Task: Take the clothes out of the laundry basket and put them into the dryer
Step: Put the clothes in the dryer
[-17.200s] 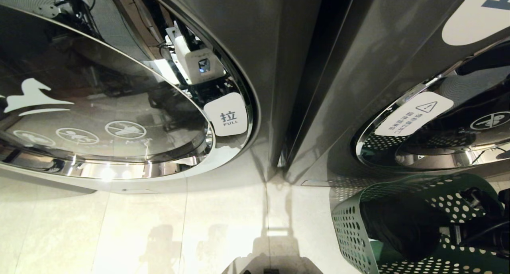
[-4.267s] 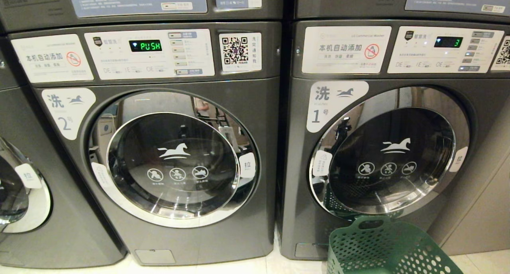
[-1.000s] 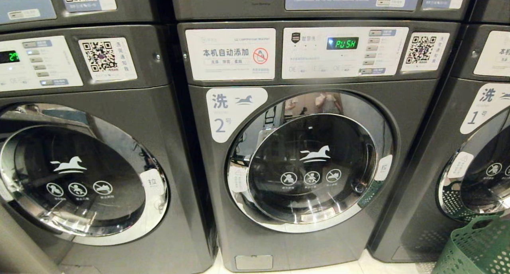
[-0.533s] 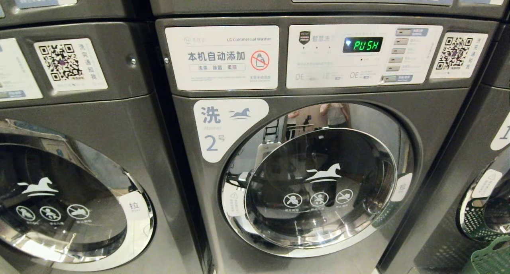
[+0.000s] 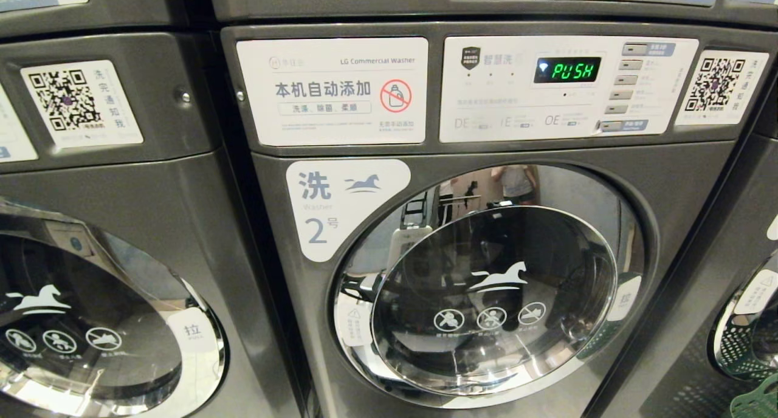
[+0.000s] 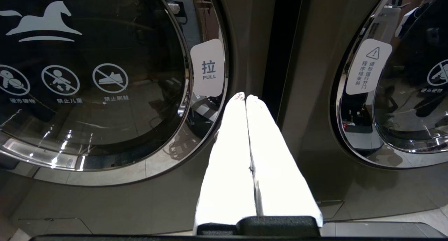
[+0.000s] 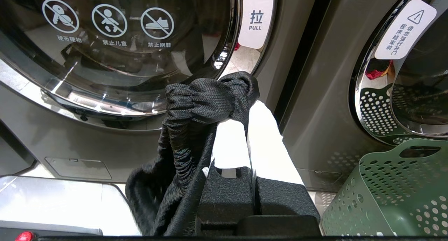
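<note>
A grey front-loading machine marked 2 (image 5: 486,242), labelled Washer and showing PUSH, fills the head view with its round glass door (image 5: 492,299) shut. My right gripper (image 7: 247,106) is shut on a black garment (image 7: 199,101), which bunches over the fingertips and hangs down beside them, low in front of that door's PULL tag (image 7: 256,18). The green perforated laundry basket (image 7: 392,195) stands on the floor just to the gripper's right; only its rim (image 5: 760,403) shows in the head view. My left gripper (image 6: 245,96) is shut and empty, pointing at the gap between two machines. Neither arm shows in the head view.
Identical grey machines stand on both sides: one with a shut door (image 5: 91,321) to the left, another (image 5: 747,321) to the right behind the basket. A second PULL tag (image 6: 209,68) shows on the left neighbour's door. Pale tiled floor (image 7: 63,195) lies below.
The camera has come closer to machine 2: it looms larger and more central, and the basket has slid almost out at the lower right. Earlier the view was down at the basket.
</note>
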Robot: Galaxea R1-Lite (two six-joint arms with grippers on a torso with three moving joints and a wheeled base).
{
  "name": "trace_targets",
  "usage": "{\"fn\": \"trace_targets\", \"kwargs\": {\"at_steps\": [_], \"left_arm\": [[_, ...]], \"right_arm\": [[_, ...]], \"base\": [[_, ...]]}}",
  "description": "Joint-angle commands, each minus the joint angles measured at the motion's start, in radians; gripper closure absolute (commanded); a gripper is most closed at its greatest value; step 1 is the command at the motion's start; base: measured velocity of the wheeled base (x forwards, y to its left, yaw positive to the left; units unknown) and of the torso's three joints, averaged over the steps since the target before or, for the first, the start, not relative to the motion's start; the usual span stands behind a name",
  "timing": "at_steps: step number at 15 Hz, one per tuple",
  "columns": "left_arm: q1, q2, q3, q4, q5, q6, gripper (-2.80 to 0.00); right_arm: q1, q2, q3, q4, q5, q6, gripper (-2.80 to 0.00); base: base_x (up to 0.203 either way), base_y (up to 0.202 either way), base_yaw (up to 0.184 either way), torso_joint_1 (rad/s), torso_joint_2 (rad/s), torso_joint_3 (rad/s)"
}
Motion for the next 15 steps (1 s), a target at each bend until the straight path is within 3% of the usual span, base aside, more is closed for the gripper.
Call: {"fn": "trace_targets", "kwargs": {"at_steps": [1,15], "left_arm": [[0.000,0.000,0.000,0.000,0.000,-0.001,0.00],[0.000,0.000,0.000,0.000,0.000,-0.001,0.00]], "right_arm": [[0.000,0.000,0.000,0.001,0.001,-0.001,0.00],[0.000,0.000,0.000,0.001,0.005,-0.012,0.00]], "base": [[0.000,0.000,0.000,0.000,0.00,0.000],[0.000,0.000,0.000,0.000,0.00,0.000]]}}
